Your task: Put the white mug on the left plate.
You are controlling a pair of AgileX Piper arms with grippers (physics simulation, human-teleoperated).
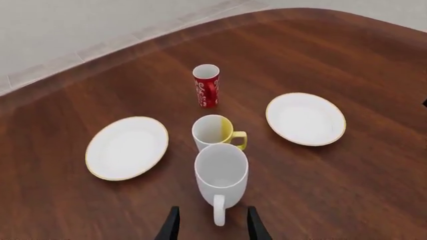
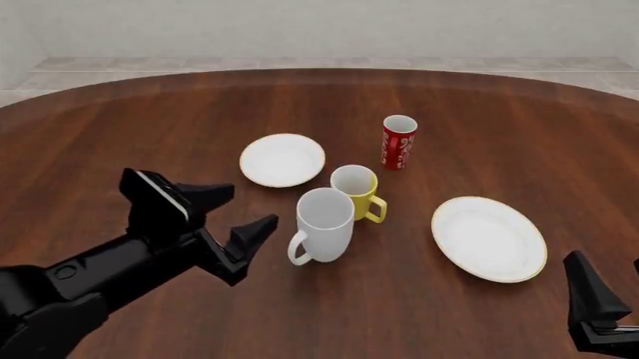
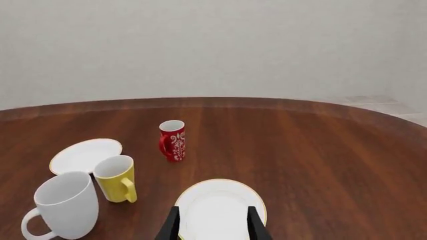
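The left gripper stood with its two dark fingers spread wide and nothing between them, low over the table and just to the left of the white mug in the front view. In the left wrist view, its fingertips flanked the mug's loop handle without touching it, the handle pointing back toward the gripper.

The white mug stood upright on the wood, mouth up, well short of any plate. Right behind it, touching or nearly so, stood the shorter yellow mug, its handle turned to the right. The left plate, small and gold-rimmed, lay bare on the table just beyond and to the left of the two mugs, near them but apart. The red patterned cup stood upright farther back, to the right of that plate.

The larger plate lay to the right of the mugs, also bare. The right gripper hung near the table's near-right edge, its fingers parted and holding nothing, with the larger plate seen between them in the right wrist view.
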